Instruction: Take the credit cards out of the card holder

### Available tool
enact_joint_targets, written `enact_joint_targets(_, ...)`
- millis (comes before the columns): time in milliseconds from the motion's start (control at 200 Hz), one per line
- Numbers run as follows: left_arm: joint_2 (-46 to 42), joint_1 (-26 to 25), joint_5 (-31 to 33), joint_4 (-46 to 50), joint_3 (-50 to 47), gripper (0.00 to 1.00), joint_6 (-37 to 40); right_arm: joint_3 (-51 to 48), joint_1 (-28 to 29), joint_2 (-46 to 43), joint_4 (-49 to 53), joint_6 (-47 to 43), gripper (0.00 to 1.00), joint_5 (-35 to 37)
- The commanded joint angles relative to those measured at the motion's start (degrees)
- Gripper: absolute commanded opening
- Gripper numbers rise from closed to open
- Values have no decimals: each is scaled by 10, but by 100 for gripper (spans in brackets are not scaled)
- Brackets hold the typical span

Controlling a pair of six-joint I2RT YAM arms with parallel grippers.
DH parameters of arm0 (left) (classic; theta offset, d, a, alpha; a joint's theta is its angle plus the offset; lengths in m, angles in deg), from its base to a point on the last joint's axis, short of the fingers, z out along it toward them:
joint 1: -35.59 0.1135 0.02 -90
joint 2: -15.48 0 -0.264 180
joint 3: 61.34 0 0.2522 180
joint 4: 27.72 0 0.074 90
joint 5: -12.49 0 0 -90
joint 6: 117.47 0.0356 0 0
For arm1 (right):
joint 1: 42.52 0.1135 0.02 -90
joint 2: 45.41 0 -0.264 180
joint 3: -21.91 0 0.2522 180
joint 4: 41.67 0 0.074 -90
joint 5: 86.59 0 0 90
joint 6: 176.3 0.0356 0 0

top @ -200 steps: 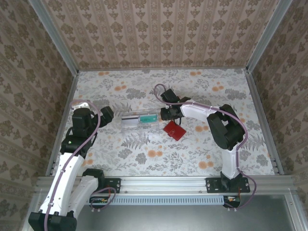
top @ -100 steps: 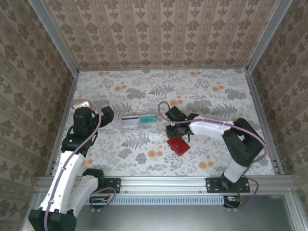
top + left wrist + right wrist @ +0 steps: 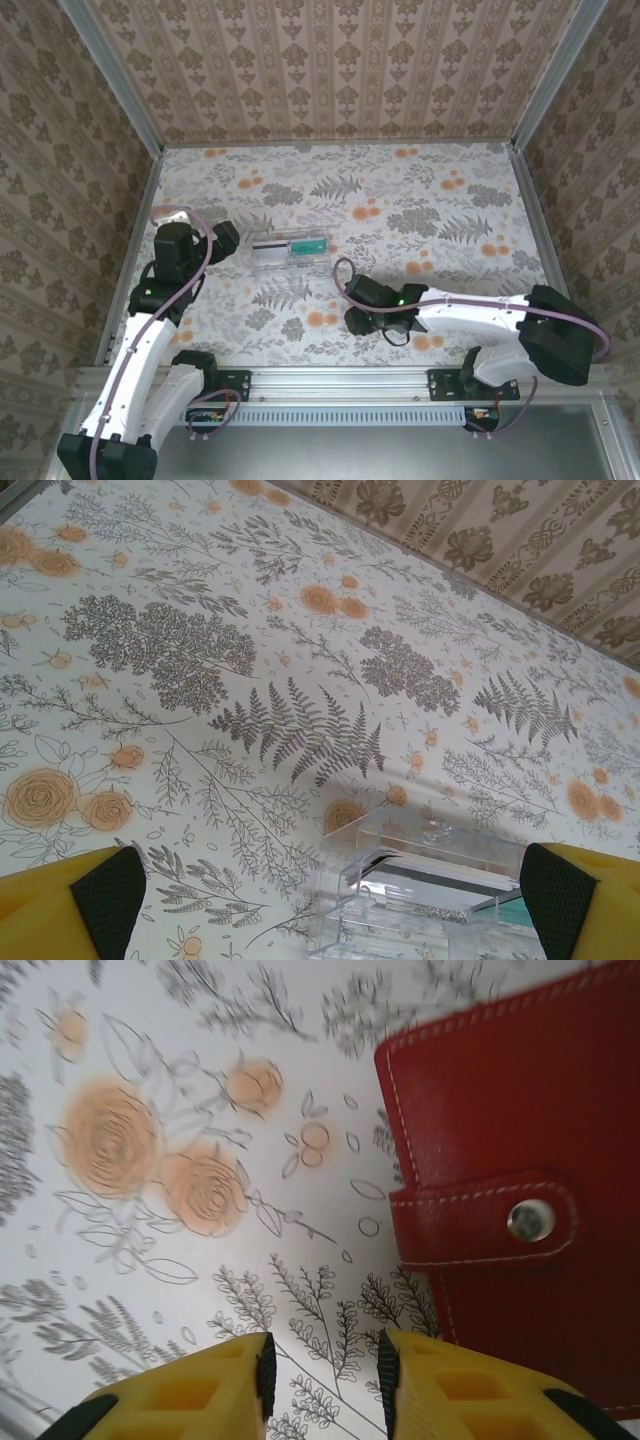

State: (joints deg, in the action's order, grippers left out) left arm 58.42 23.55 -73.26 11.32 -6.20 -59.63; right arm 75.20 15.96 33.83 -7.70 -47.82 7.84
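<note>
Beside narrow right jaws, card holder [image 3: 500, 1110] lies shut; left jaws wide by tray [image 3: 420, 832].

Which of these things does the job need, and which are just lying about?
Job: red card holder, strap snapped shut; right gripper beside it.
Lying about: clear plastic tray, with a green item inside.

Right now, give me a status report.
Left fingers wide open, facing clear tray. Right fingers slightly apart, empty, by card holder. Holder closed, strap snapped.
</note>
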Motion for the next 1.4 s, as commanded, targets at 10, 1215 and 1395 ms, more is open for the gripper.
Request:
enact_joint_targets(10, 6, -3, -1, -12, 0, 100, -3, -9, 2, 43, -35, 39, 35, -12)
enact_joint_targets(1215, 61, -123, -24, -35, 17, 100, 23, 155, -259, 151, 30, -62, 54, -30)
enact_joint_targets(1395, 82, -174, 9, -30, 28, 100, 27, 211, -219, 181, 103, -59, 52, 72)
